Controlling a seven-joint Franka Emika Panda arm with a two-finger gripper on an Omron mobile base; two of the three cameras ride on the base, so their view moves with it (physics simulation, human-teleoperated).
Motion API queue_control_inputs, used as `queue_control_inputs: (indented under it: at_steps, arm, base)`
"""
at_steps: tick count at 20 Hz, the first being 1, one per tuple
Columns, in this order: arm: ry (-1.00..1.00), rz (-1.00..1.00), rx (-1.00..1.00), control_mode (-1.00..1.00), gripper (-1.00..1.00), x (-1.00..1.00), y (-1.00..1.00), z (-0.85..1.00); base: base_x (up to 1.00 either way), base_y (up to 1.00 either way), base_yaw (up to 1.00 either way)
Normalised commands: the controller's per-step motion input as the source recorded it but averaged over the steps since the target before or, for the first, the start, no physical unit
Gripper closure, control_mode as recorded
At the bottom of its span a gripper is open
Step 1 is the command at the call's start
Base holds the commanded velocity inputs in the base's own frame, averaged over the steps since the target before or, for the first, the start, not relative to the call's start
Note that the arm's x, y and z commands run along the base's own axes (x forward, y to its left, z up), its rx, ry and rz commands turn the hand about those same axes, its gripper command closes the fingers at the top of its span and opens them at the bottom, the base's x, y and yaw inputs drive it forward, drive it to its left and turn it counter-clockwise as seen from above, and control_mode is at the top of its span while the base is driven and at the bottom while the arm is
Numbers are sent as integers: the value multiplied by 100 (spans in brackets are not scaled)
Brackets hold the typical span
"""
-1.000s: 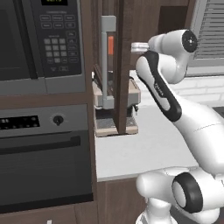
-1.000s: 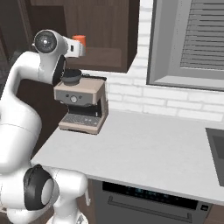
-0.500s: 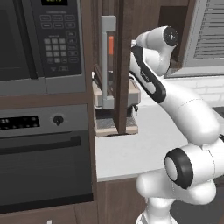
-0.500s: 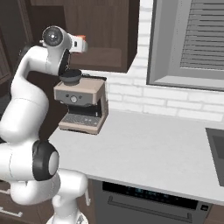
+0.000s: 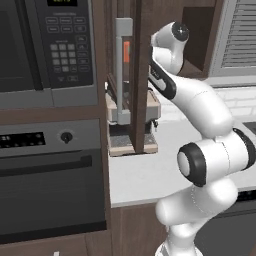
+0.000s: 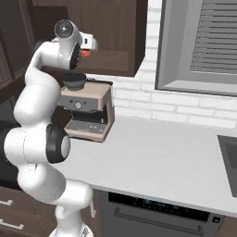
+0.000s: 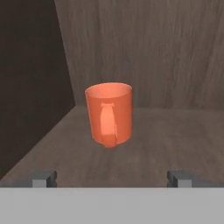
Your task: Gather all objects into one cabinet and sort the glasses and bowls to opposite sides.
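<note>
Orange, upright and handle-first toward you, the small ceramic mug (image 7: 109, 114) stands on the brown wooden cabinet shelf (image 7: 175, 140) in mid-frame of the hand view, straight ahead of your wide-apart fingers (image 7: 43, 178), slightly left of centre, untouched.

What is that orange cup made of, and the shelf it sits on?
The orange mug looks like smooth glazed ceramic or plastic: even colour, soft sheen, no pattern. The cabinet shelf looks like matte dark-brown wood, with faint grain streaks. Being rendered, neither is certain.
</note>
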Motion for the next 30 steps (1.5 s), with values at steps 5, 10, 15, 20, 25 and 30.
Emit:
queue_control_inputs:
  at_steps: [5, 10, 15, 20, 25, 30]
  arm:
    - [0, 0, -12, -100, -100, 56, 9, -4]
    - [0, 0, -10, -100, -100, 42, 22, -5]
    - [0, 0, -3, -100, -100, 19, 19, -19]
    - [0, 0, 0, -100, -100, 24, 1, -9]
    - [0, 0, 3, -100, -100, 29, 0, -2]
    - [0, 0, 4, -100, -100, 30, 0, 0]
  base:
    - [0, 0, 0]
    - [0, 0, 0]
    - [0, 0, 0]
    - [0, 0, 0]
    - [0, 0, 0]
    - [0, 0, 0]
